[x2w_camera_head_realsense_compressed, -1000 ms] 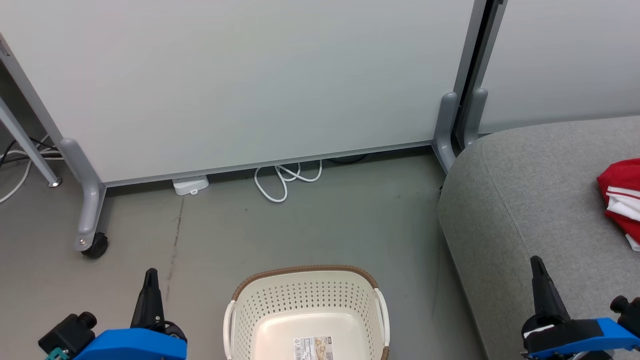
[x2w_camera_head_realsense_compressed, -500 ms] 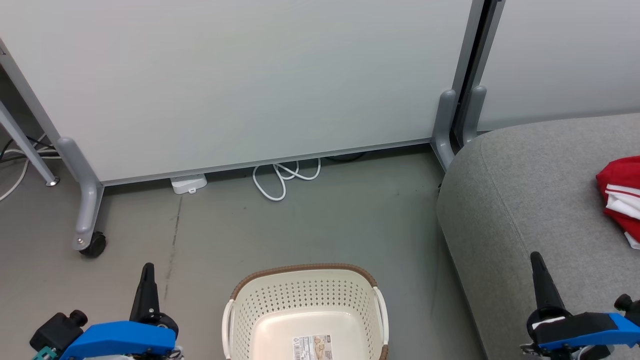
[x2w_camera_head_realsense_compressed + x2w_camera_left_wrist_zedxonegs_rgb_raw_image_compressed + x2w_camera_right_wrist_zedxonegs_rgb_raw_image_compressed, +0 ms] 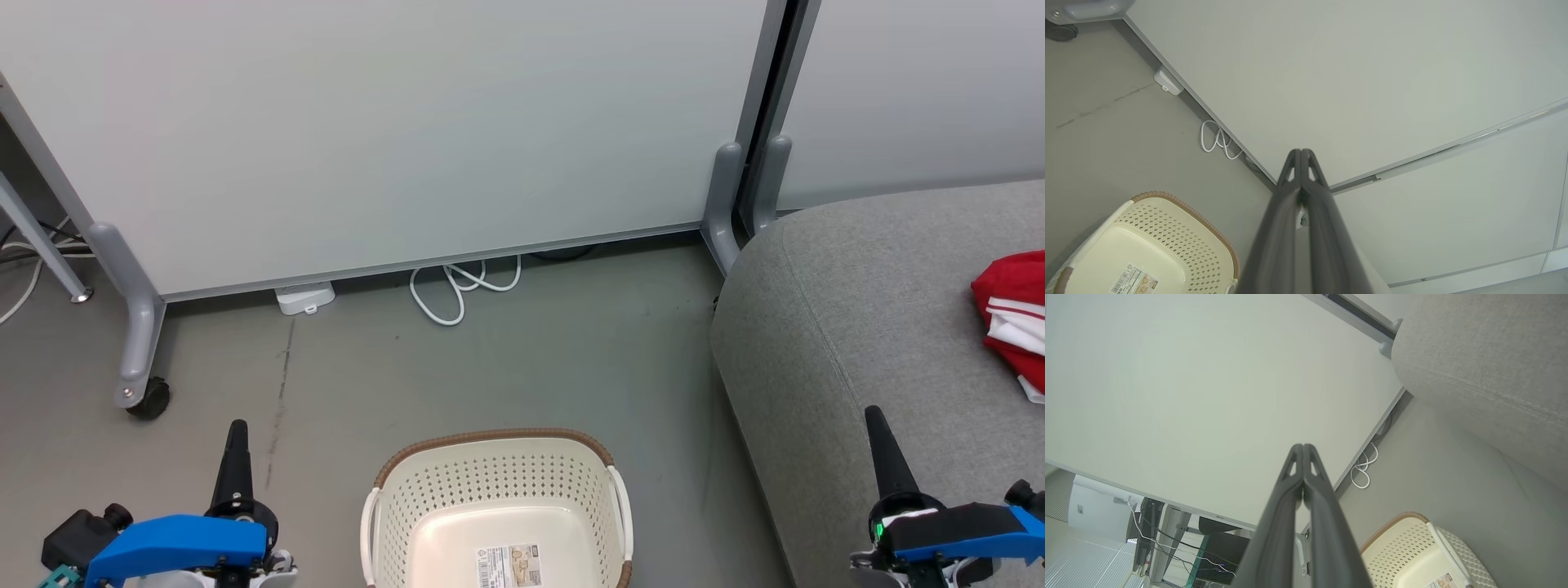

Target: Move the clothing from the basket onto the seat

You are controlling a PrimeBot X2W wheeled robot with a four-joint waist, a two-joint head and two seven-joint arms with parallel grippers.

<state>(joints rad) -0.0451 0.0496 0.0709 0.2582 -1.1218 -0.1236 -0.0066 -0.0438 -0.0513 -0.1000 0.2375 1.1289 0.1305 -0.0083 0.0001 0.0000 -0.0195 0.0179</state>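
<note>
Sticker (image 3: 510, 565) with barcode, print illegible, on basket (image 3: 498, 476) floor

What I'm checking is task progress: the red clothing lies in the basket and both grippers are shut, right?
No. The head view shows the clothing lying on the seat, not in the basket, whose visible bottom holds just a sticker. The left gripper and right gripper are shut, as you said.
</note>
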